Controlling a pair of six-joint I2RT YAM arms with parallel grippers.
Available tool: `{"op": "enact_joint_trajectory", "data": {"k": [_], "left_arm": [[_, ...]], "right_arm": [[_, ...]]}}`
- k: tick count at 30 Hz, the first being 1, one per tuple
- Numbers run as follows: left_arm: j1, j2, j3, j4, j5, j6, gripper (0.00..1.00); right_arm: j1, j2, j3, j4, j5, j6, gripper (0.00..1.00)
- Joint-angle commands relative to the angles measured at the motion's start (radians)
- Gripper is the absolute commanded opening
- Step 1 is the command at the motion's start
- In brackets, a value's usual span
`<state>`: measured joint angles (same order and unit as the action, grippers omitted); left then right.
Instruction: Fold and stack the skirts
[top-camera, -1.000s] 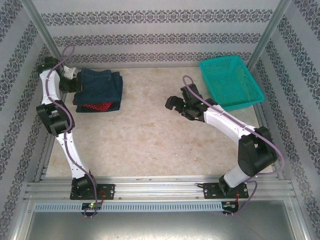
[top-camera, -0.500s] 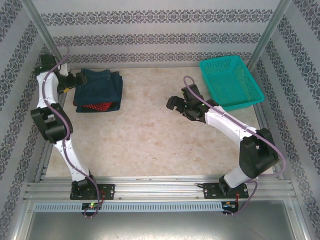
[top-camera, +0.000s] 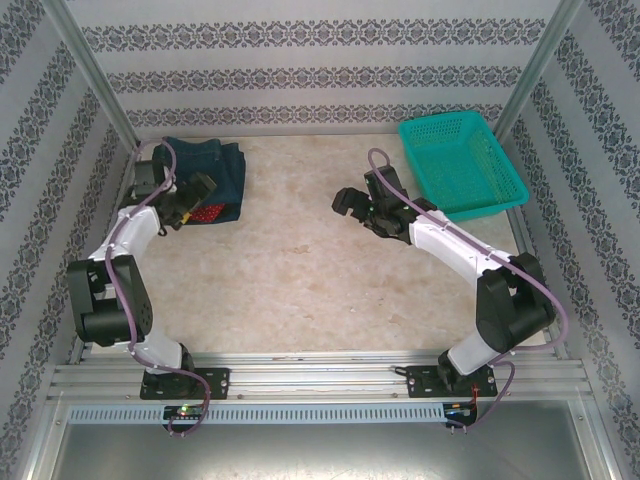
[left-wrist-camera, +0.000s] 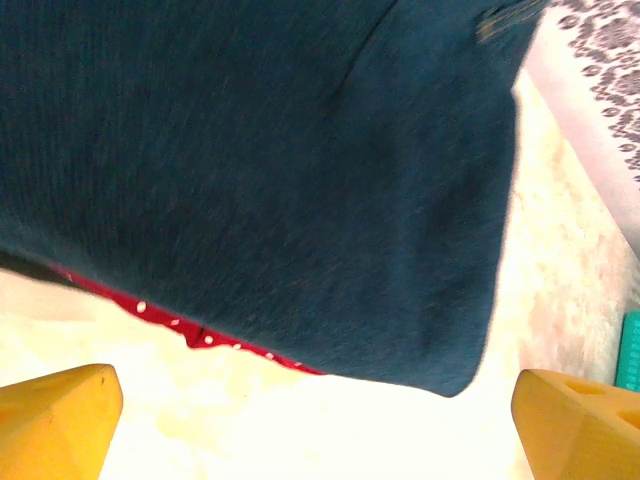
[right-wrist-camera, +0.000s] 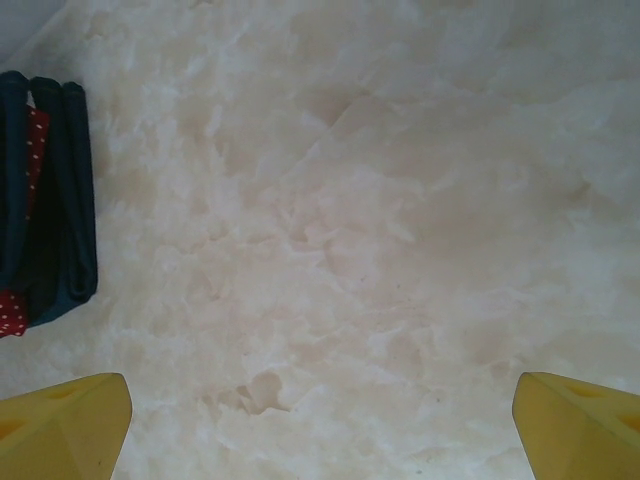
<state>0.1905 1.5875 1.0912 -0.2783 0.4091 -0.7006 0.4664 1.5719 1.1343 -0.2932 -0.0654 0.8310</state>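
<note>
Top view: one teal basket (top-camera: 460, 165) and one skirt stack (top-camera: 222, 185), well to the left of it across the worktop (top-camera: 300, 280). I can count at least three layers: a denim skirt (top-camera: 215, 160) on top, a red dotted skirt (top-camera: 208, 213) under it and more denim below. The left gripper (top-camera: 193, 200) hides the stack's near corner. The right gripper (top-camera: 352, 208) hangs near the basket's left side.

Left wrist: fingertips spread wide with nothing between them. The denim is blurry and a red edge peeks out.

Right wrist: jaws wide over bare worktop, with the stack cut off at the frame edge.
</note>
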Motion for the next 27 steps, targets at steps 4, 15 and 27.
{"op": "enact_joint_trajectory", "data": {"k": [4, 15, 27], "left_arm": [[-0.06, 0.053, -0.017, 0.223, 0.003, -0.136, 1.0], [-0.135, 0.192, -0.005, 0.45, 0.014, -0.14, 1.0], [-0.287, 0.235, 0.11, 0.282, 0.123, 0.314, 1.0]], "right_arm": [[-0.015, -0.014, -0.042, 0.041, -0.017, 0.002, 0.98], [-0.01, -0.155, -0.203, 0.237, 0.006, -0.188, 0.98], [-0.003, -0.207, -0.219, 0.231, 0.039, -0.291, 0.98]]}}
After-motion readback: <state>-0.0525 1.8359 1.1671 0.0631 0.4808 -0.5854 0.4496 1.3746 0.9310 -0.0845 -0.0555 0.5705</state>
